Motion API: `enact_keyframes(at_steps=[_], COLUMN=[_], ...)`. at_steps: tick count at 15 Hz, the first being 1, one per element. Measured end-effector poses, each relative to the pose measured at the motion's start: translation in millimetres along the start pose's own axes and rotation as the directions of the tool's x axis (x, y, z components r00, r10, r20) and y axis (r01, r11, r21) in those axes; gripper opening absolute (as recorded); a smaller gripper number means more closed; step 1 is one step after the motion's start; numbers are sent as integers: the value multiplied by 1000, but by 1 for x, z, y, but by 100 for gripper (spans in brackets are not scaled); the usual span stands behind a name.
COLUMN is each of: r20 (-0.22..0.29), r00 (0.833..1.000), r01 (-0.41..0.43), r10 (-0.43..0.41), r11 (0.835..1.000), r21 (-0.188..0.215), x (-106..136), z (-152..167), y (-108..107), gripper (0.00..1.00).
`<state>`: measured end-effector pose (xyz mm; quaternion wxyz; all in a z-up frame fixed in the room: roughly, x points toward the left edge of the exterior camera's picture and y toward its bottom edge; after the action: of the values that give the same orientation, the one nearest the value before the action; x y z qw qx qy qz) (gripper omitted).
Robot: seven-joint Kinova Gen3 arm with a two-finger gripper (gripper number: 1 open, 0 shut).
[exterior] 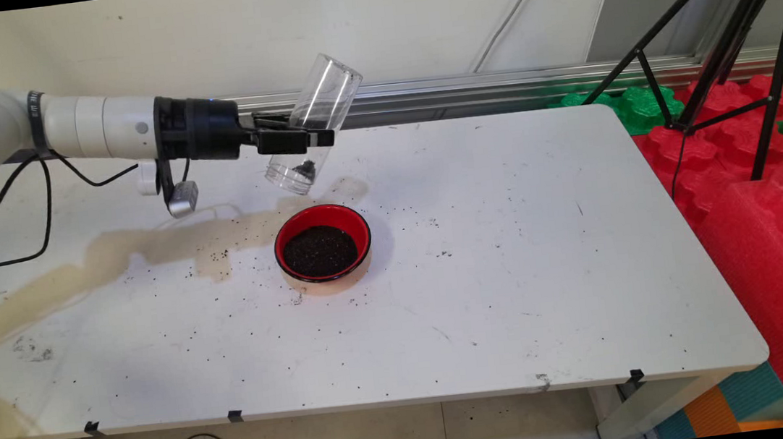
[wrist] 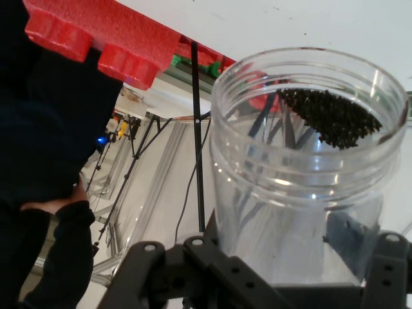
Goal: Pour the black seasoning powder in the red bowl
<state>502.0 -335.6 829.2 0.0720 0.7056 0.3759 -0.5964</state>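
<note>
My gripper (exterior: 296, 141) is shut on a clear plastic jar (exterior: 312, 122), which hangs tipped mouth-down above the table, a little behind and left of a red bowl (exterior: 322, 243). The bowl is filled with dark grains (exterior: 320, 250). A small heap of the same grains (wrist: 331, 116) lies inside the jar (wrist: 302, 174) near its threaded mouth, seen close up in the hand view between the gripper's black linkage. The jar's mouth (exterior: 292, 177) is above the table just beyond the bowl's far rim.
Loose dark grains and the arm's brownish shadow (exterior: 147, 249) spread over the white table (exterior: 513, 272) left of the bowl. A black tripod (exterior: 743, 30) stands at the right over red and green foam blocks (exterior: 756, 159). Black cables (exterior: 20, 215) hang from the arm.
</note>
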Motion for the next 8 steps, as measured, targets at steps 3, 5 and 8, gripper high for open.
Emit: enact_keyframes(at_steps=[3,5,8], r20=[0,0,1], r00=[1000,1000,999], r01=[4,13,33], r10=[-4,-13,-33], r11=[1000,1000,999], r21=[1,0,-1], x=[0,0,0], z=[-1,-1,-2], y=[-1,-2,-4], gripper=[0,0,0])
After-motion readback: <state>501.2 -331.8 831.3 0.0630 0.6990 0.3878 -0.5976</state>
